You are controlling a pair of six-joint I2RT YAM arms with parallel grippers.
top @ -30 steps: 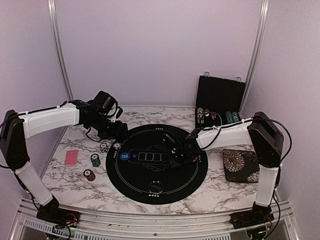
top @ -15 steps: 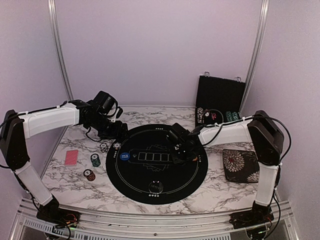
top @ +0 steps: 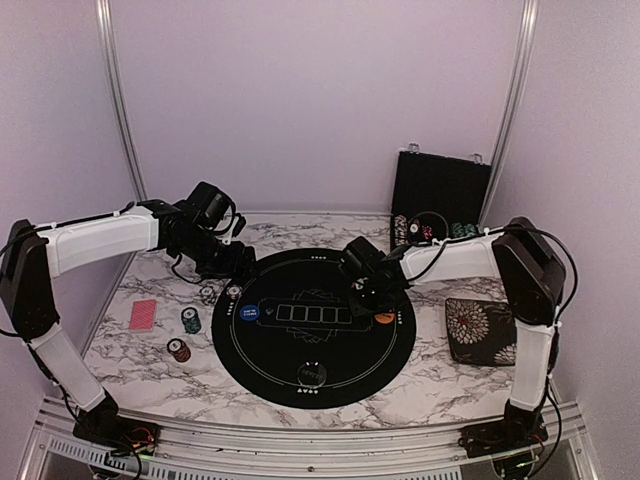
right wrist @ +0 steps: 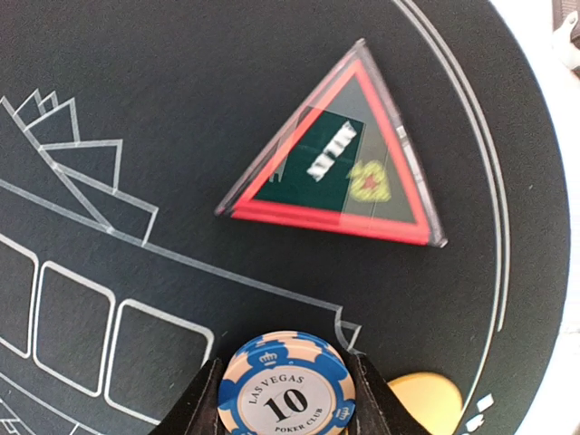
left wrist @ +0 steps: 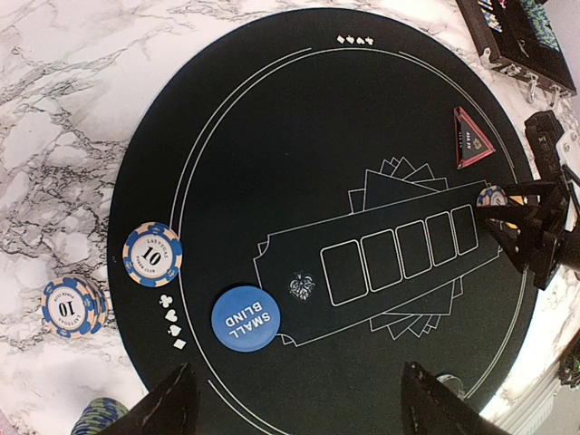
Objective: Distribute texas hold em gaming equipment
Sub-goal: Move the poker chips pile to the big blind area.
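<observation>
A red card [top: 143,314], a green chip stack [top: 191,320] and a red chip stack [top: 179,350] sit left of a round black mat [top: 270,352]. The right gripper [top: 371,297] hangs over the mat beside an orange button [top: 384,318].

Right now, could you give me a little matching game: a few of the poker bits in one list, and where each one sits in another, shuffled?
Things
1. blue SMALL BLIND button
2. red triangle
3. blue 10 chip in the right wrist view
4. red-backed card

Places
A. on the marble, left of the mat
B. pinched in the right jaws
C. on the mat, just ahead of the right jaws
D. on the mat, at the left end of the printed boxes

Pairs: 1-D, 2-C, 3-B, 4-A
</observation>
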